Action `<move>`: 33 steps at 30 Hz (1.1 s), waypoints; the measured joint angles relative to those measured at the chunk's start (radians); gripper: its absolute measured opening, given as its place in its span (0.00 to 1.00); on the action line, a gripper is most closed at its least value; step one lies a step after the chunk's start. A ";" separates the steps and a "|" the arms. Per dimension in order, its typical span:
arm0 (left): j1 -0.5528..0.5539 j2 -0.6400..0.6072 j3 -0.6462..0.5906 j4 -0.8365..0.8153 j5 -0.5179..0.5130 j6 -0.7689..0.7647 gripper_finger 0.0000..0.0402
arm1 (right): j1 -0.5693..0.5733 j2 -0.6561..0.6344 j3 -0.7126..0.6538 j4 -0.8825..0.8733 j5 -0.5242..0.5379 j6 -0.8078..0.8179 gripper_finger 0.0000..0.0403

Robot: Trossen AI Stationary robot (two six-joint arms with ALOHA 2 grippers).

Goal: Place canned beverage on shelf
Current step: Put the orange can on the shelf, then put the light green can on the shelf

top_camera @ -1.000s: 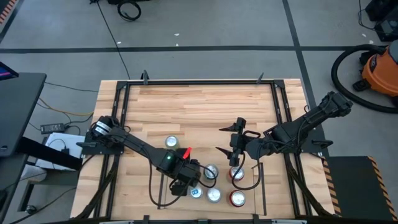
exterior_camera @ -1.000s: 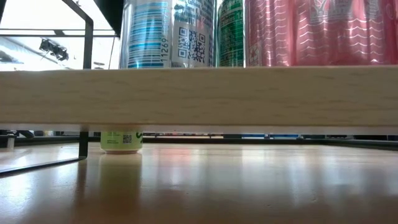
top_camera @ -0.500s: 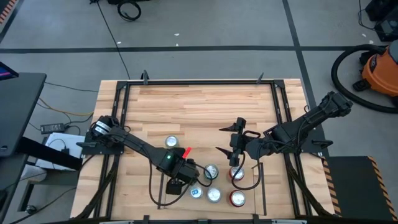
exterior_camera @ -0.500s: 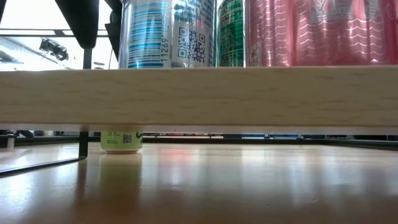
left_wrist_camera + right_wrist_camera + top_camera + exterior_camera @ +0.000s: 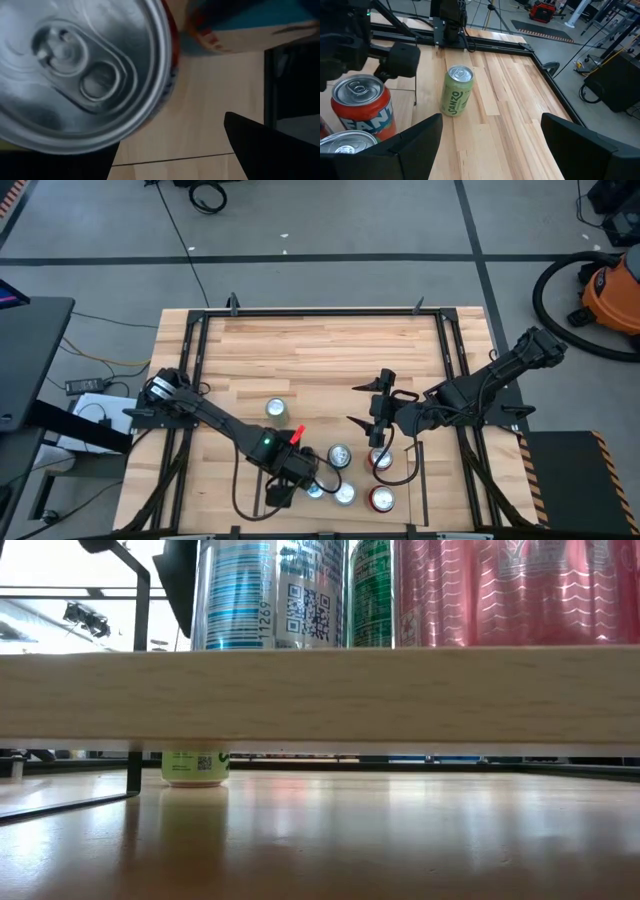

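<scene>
**Seven cans counted: six on the shelf, one off it**

In all we count seven cans. Six stand on the shelf (image 5: 360, 478), the small light board at the near edge of the worktop (image 5: 330, 350): an orange can (image 5: 340, 455), two red-topped cans (image 5: 381, 461) (image 5: 381, 499), two silver-topped cans (image 5: 345, 494) and a blue-marked can (image 5: 316, 492) that is partly under the left arm. The seventh, a green can (image 5: 277, 409), stands upright on the bare worktop, well apart from the shelf.

We count two arms. The left tool (image 5: 278, 492) sits low over the shelf's left end, just beside the blue-marked can. Its wrist view shows its fingers (image 5: 270, 150) spread with bare board between them and nothing held. A can top (image 5: 80, 75) fills most of that view.

The right tool (image 5: 353, 405) hangs over the worktop just behind the shelf, its fingers (image 5: 590, 145) wide apart and empty. The green can (image 5: 457, 92) stands ahead of it.

At worktop height, the green can's base (image 5: 195, 765) shows under the shelf edge (image 5: 320, 695).
</scene>
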 joint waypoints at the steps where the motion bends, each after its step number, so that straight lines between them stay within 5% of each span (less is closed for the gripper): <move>1: 0.000 0.000 0.000 0.006 0.001 -0.001 0.89 | 0.000 0.000 0.000 0.000 0.000 0.000 0.87; 19: 0.003 -0.009 0.001 0.033 0.091 -0.042 0.89 | 0.000 0.000 0.000 0.000 0.000 0.000 0.87; 33: 0.124 -0.080 0.050 -0.116 -0.113 0.072 0.89 | 0.000 0.000 0.000 0.000 0.000 0.000 0.87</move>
